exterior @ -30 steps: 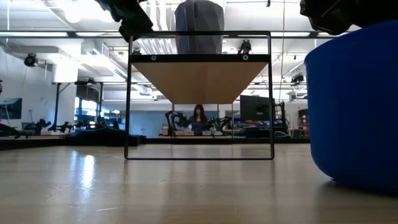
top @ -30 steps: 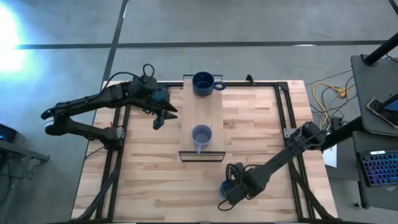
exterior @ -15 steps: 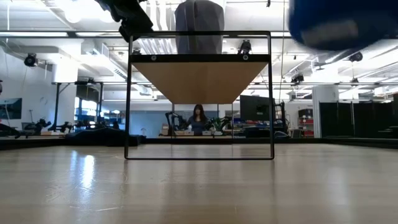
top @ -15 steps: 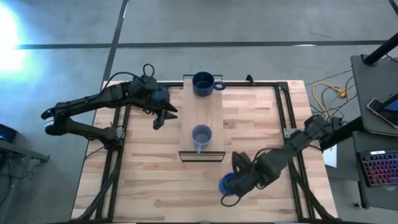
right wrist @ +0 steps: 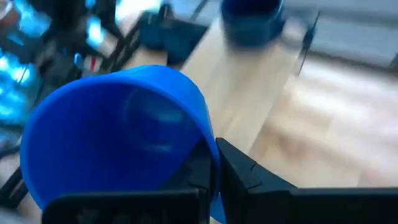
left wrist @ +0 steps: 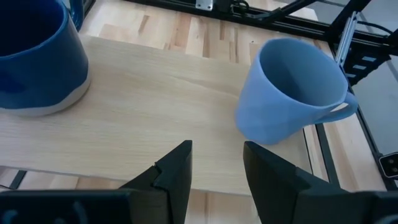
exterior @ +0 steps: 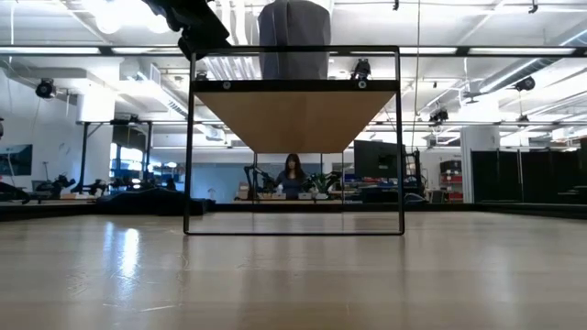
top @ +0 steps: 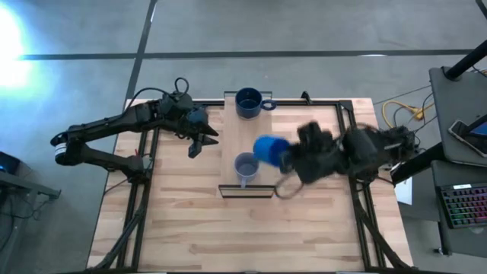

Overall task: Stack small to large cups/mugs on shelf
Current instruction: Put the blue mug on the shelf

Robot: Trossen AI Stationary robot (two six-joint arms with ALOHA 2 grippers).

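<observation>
The right gripper [right wrist: 211, 171] is up over the long light-wood shelf board with its dark metal frame [top: 245, 129], carrying the medium bright blue mug [top: 268, 149] with the jaws clamped together on its rim wall, one finger inside and one outside. That rim pinch looks chosen to leave the base free, so the mug can be set straight down. In the high view the mug hangs just beside the small grey-blue handled mug [top: 246, 164], over the shelf's right edge and between the two mugs already there. It is tilted, not upright: in the right wrist view its mouth opens toward the camera, so its long axis leans well off vertical. By the look of it, the mug will need levelling before it goes down.

The small grey-blue mug stands upright near the framed end of the shelf, mouth up, handle pointing toward that end. The larger dark navy mug [top: 249, 101] stands upright at the far end, its handle out to the right. The gap between them looks like the slot for the medium one, which would give small to large along the board.

The left gripper [left wrist: 214, 165] waits at the shelf's left side, jaws a little apart and holding nothing, aimed across the board at the grey-blue mug. The butcher-block surface [top: 183, 213] carries the shelf
</observation>
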